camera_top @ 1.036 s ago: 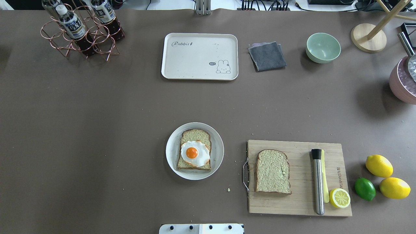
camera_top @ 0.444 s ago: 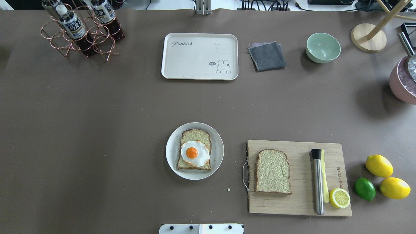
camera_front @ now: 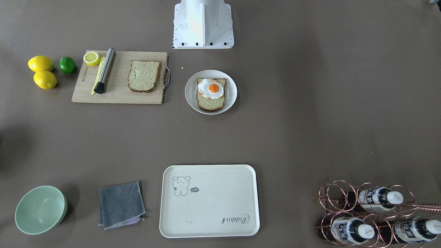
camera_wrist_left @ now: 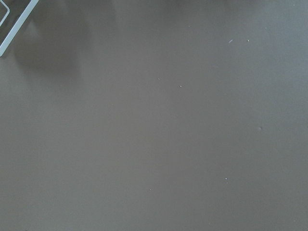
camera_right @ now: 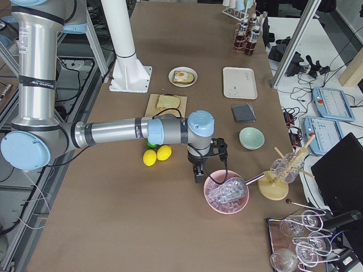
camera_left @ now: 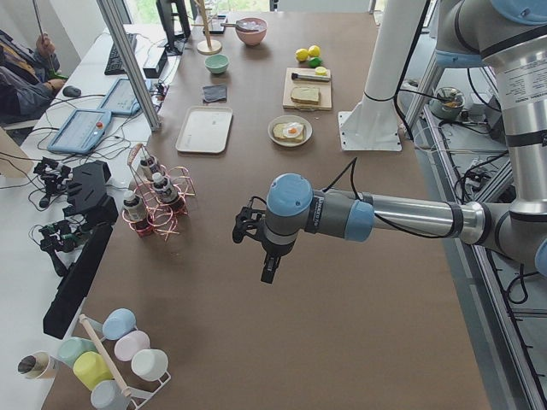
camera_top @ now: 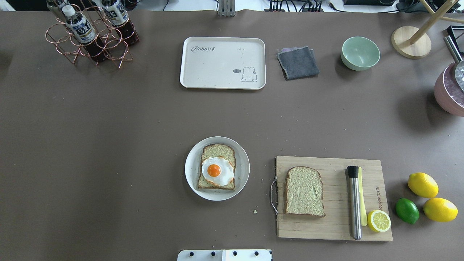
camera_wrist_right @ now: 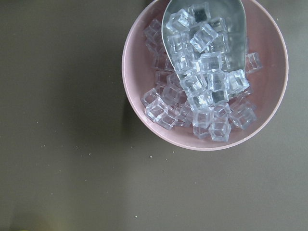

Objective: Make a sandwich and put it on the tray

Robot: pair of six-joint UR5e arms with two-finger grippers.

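In the overhead view a copper wire rack (camera_top: 90, 40) with bottles stands at the upper left. The cream tray (camera_top: 221, 69) lies at upper centre with nothing on it. Below it, at lower centre, a round white plate (camera_top: 191, 170) carries the first slice (camera_top: 218, 149) of bread with the fried egg (camera_top: 217, 171) lying on top of it. The tray and the plate are well apart.

Right of the tray lies a folded grey cloth (camera_top: 298, 62), and then a pale green bowl (camera_top: 360, 53). At lower right a wooden cutting board (camera_top: 337, 232) bears the second slice (camera_top: 303, 191), lying flat and uncovered, with a metal rod (camera_top: 354, 206), a yellow strip (camera_top: 362, 206) and a lemon half (camera_top: 378, 220) beside it. Past the board sit a lime (camera_top: 406, 210) and two lemons (camera_top: 422, 185). A pink bowl (camera_top: 447, 94) is cut by the right edge.

Neither arm shows in the overhead view. In the exterior left view the left gripper (camera_left: 267, 272) hangs over bare table at mid-frame, far from the plate; how far open it is cannot be told. In the exterior right view the right gripper (camera_right: 199, 173) hangs just beside the pink bowl, which is full of ice cubes (camera_wrist_right: 202, 96); its opening cannot be told either.
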